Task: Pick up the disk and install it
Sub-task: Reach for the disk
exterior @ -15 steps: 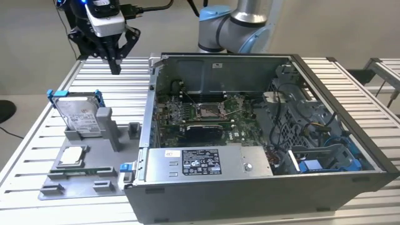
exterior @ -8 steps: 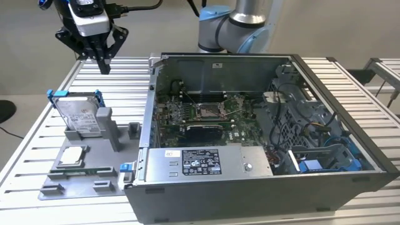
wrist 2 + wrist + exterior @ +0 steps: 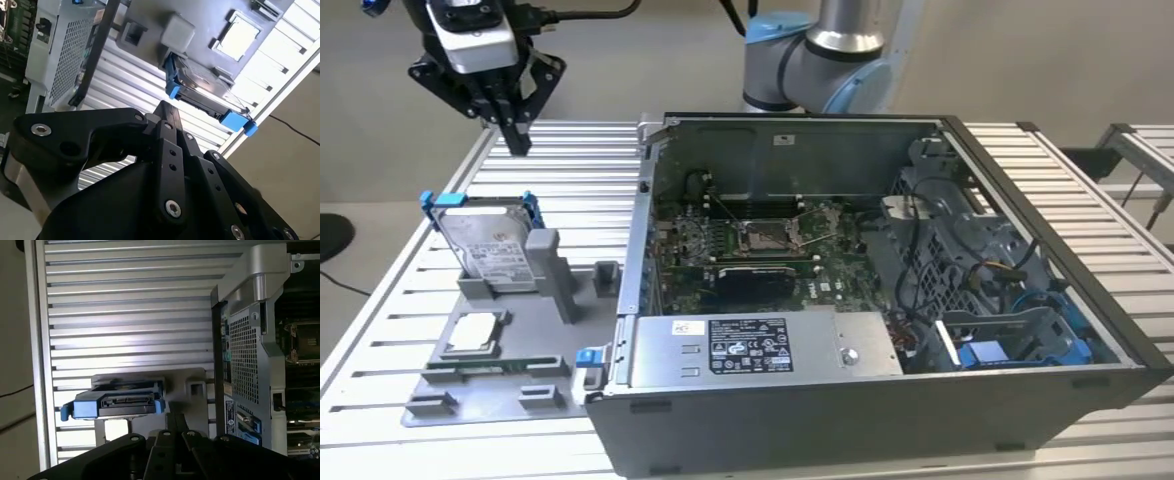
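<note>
Upper left of the exterior view, your gripper [image 3: 519, 143] hangs with fingers pressed together, holding nothing. The disk [image 3: 491, 240] stands upright in its stand [image 3: 550, 268] (left of the case [image 3: 761, 420]), not yet picked or installed.

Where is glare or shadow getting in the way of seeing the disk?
Exterior view: the disk is evenly lit. Second wrist view: the table slats beside it blow out white, and the disk's face shows dark. First wrist view: a bright band crosses the slats, but the disk's connector edge reads clearly.
</note>
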Action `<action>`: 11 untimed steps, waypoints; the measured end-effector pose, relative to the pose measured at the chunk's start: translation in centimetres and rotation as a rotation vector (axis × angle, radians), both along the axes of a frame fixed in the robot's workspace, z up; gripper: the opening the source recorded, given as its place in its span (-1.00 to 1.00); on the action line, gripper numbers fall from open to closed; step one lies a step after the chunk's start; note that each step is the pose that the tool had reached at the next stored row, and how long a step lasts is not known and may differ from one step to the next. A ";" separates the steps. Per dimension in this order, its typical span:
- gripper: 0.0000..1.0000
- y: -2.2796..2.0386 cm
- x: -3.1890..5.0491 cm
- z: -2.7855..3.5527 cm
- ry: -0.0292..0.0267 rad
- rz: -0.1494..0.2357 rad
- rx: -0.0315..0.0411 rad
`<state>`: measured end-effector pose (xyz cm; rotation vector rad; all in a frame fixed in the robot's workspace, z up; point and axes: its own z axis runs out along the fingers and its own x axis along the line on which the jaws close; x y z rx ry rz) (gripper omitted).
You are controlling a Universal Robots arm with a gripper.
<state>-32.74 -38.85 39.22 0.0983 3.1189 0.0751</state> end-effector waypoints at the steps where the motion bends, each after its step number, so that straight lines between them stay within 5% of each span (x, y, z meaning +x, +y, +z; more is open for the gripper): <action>1: -1.00 0.07 -0.34 -0.01 0.0000 0.000 0.0000; 11: -1.00 0.45 -3.81 -0.07 0.0004 0.002 0.0000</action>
